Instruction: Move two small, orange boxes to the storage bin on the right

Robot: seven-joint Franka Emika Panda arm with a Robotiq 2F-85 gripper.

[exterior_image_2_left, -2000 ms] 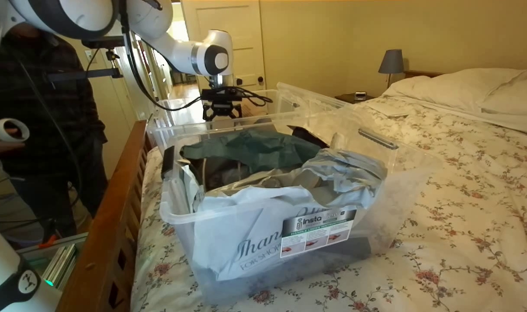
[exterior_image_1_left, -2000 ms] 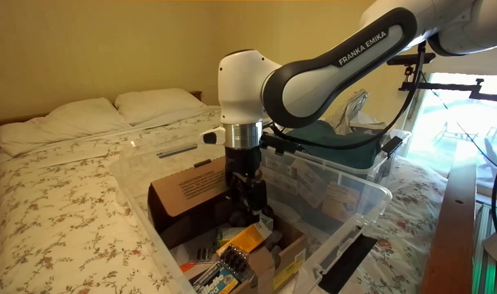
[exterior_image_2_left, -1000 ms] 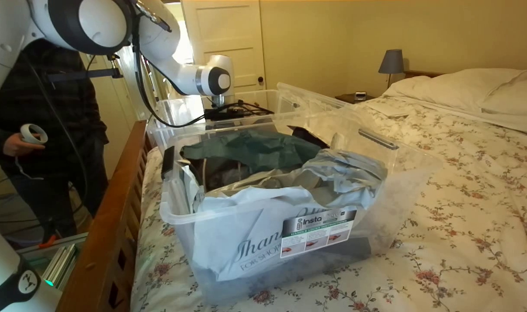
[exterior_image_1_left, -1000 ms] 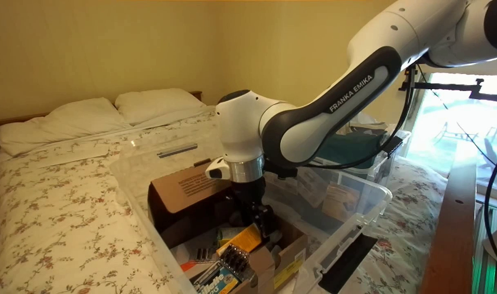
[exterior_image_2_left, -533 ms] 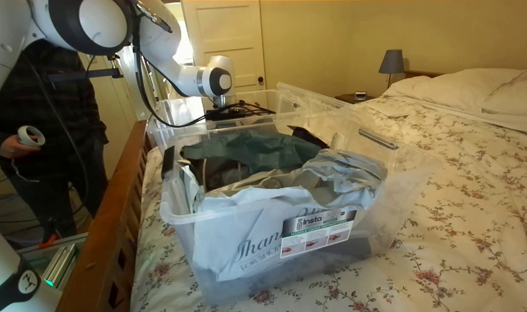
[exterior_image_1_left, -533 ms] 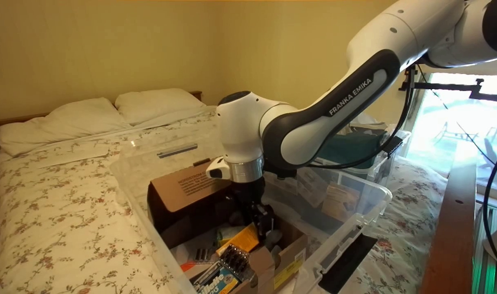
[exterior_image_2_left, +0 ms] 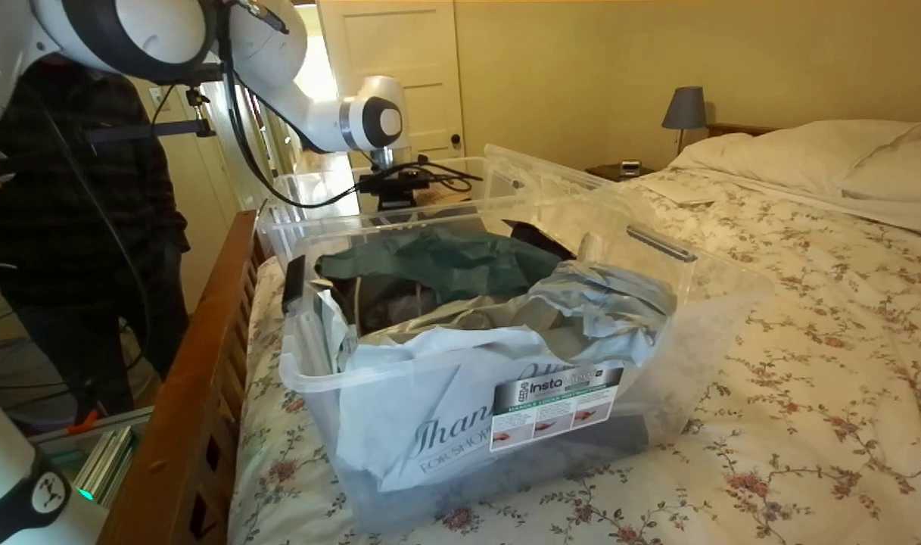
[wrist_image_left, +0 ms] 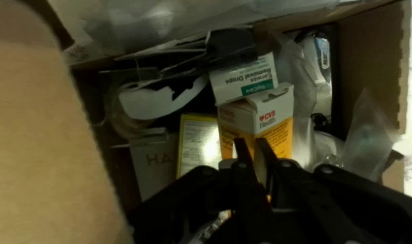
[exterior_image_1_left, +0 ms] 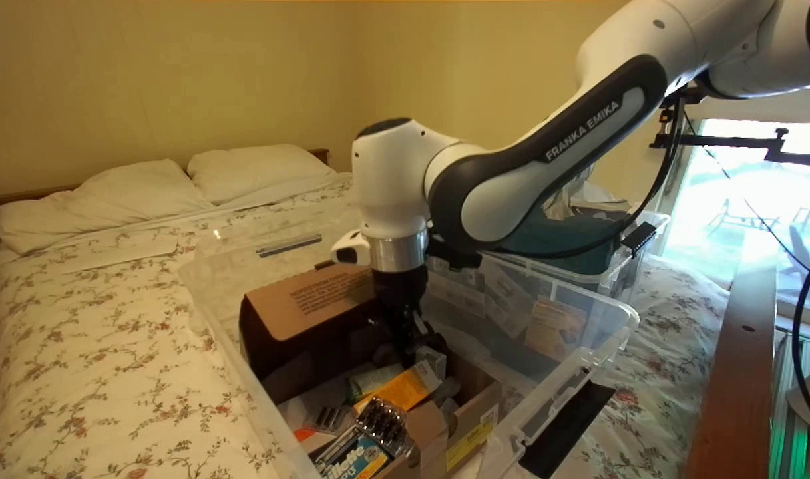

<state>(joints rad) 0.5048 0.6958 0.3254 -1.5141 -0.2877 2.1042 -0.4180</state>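
Fingers (wrist_image_left: 244, 159) nearly together; cannot tell if gripping. One orange box (exterior_image_1_left: 405, 390), long side near-left to far-right. Two storage bins (exterior_image_1_left: 621, 276), one far right.

A home bedroom: a floral bedspread (exterior_image_1_left: 98, 319) spreads beside the gripper (wrist_image_left: 250, 140). In an exterior view, white pillows (exterior_image_1_left: 258, 174) and a wooden headboard (exterior_image_1_left: 322, 155) show beyond the gripper, to its left; in an exterior view, a panelled door (exterior_image_2_left: 407, 45) stands behind it, a bedside lamp (exterior_image_2_left: 685, 107) well to its right.
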